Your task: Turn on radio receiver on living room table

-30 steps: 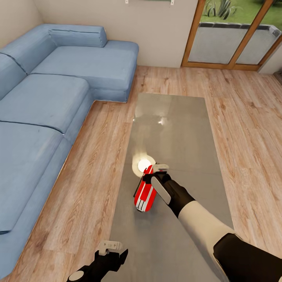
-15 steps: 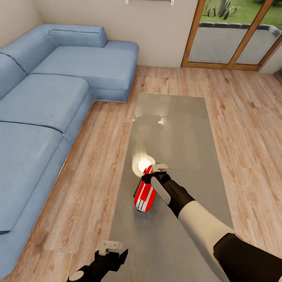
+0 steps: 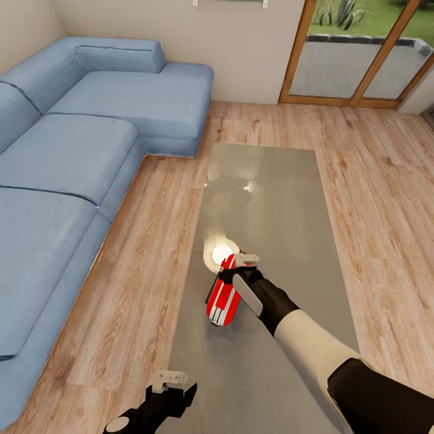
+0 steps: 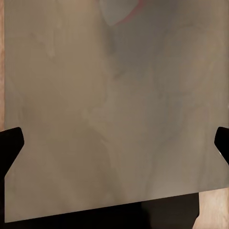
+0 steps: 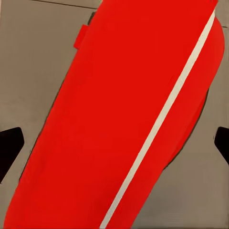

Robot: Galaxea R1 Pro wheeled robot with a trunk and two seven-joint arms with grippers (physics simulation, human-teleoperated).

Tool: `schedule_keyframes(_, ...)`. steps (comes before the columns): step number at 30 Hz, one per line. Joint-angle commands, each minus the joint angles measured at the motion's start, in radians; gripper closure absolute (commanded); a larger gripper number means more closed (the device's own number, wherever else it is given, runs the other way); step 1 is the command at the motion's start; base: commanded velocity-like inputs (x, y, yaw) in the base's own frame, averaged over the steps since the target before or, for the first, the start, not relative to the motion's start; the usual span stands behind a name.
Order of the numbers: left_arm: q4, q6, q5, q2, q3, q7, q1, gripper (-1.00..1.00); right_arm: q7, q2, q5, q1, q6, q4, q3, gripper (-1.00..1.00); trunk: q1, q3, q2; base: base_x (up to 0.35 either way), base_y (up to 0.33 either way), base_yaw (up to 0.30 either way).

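The radio receiver point(image 3: 222, 299), a small glossy red box with white bands, lies on the near half of the long grey glossy table point(image 3: 271, 199). My right gripper point(image 3: 239, 267) hovers right over its far end, pointing down at it. In the right wrist view the radio receiver point(image 5: 129, 109) spans the space between the dark fingertips point(image 5: 9, 148), and the right gripper point(image 5: 114, 143) is open. My left gripper point(image 3: 172, 381) hangs open over the table's near edge; in its wrist view the left gripper point(image 4: 114, 143) faces the bare table top point(image 4: 109, 119).
A blue sectional sofa point(image 3: 72, 150) runs along the left. Wood floor point(image 3: 150, 253) separates it from the table. Wood-framed glass doors point(image 3: 355, 60) stand at the far right. A bright lamp reflection point(image 3: 220, 253) glares on the table just beyond the radio.
My right gripper has shifted very slightly over the radio's far end. The radio and the left arm have not moved.
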Motion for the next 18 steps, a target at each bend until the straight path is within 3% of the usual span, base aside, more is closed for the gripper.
schedule_keyframes(1,0.0,0.0,0.0,0.0,0.0,0.0,0.0,-1.0,0.0,0.0,0.0,0.0,-0.001,0.002,0.0,-1.0,0.0,0.0,0.0,0.0,0.0,0.0)
schedule_keyframes(18,-0.001,0.0,0.0,0.0,0.0,0.0,0.0,-1.0,0.0,0.0,0.0,0.0,-0.014,0.02,0.0,-1.0,0.0,0.0,0.0,0.0,0.0,0.0)
